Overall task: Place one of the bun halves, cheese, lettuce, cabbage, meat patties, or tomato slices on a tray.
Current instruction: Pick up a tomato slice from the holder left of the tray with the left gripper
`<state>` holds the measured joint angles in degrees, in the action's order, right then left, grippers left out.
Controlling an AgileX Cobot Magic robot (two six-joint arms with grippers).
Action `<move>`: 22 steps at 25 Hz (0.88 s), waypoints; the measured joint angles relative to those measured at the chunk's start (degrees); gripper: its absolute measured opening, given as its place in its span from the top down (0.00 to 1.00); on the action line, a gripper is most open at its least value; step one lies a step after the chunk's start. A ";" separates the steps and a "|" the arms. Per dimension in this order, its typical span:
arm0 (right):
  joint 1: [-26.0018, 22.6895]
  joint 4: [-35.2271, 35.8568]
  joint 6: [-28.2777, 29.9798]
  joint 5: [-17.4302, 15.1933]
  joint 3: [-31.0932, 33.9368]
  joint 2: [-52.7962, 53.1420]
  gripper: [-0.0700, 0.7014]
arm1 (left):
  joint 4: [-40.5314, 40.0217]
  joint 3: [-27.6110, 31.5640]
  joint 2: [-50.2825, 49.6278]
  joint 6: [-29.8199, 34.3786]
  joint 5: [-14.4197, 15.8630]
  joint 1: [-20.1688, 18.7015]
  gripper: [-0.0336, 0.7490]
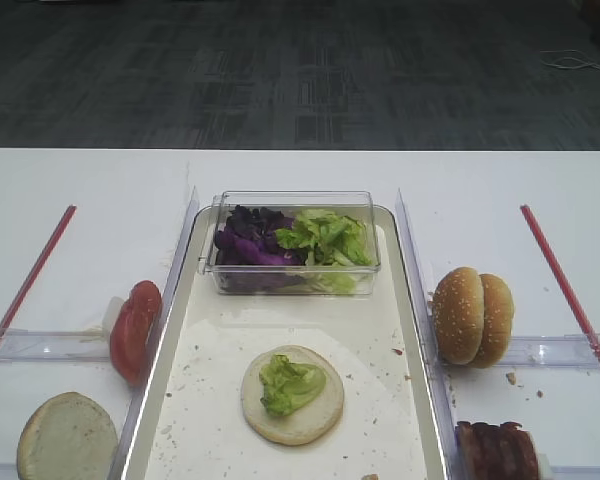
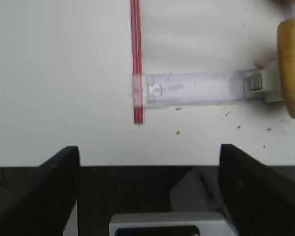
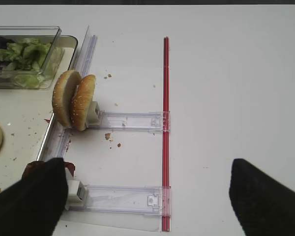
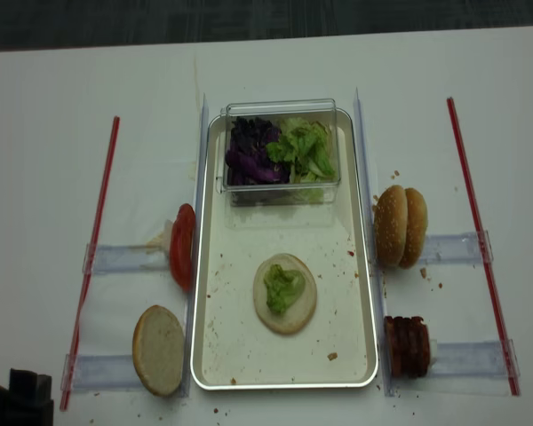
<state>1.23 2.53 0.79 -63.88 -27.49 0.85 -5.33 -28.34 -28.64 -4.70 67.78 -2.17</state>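
Note:
On the cream tray [image 1: 280,320] lies a pale bun half [image 1: 315,415] with a lettuce piece [image 1: 288,385] on it. Tomato slices [image 1: 135,328] and another bun half [image 1: 68,438] stand in racks left of the tray. Sesame bun halves [image 1: 472,315] and meat patties [image 1: 496,452] stand in racks on its right. Cabbage [image 1: 248,245] and more lettuce [image 1: 325,238] fill a clear box. Cheese is out of view. My right gripper [image 3: 147,196] hangs open in front of the patty rack, holding nothing. My left gripper [image 2: 150,167] is open and empty at the table's front edge.
The clear box [image 1: 292,280] sits at the far end of the tray. Red strips [image 1: 565,290] run along the table on both outer sides. Clear plastic rack rails [image 3: 130,120] hold the ingredients upright. Crumbs dot the tray and the table.

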 joint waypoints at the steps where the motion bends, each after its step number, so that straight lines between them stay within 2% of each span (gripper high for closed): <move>1: 0.00 0.00 0.00 0.00 0.00 0.00 0.02 | 0.00 -0.01 -3.35 -0.34 0.00 0.00 0.24; 7: 0.00 0.00 0.00 0.00 0.00 0.00 0.02 | 0.00 -0.29 -19.61 -0.87 -0.74 0.00 0.24; 11: 0.00 0.00 0.00 0.00 0.00 0.00 0.02 | 0.00 -0.38 -26.38 -0.92 -1.39 0.00 0.24; 22: 0.00 0.00 0.00 0.00 0.00 0.00 0.02 | 0.00 -0.38 -28.35 -2.38 -2.16 0.00 0.24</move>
<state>1.23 2.53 0.79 -63.88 -27.49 0.85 -5.33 -28.71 -56.99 -7.09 65.61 -2.17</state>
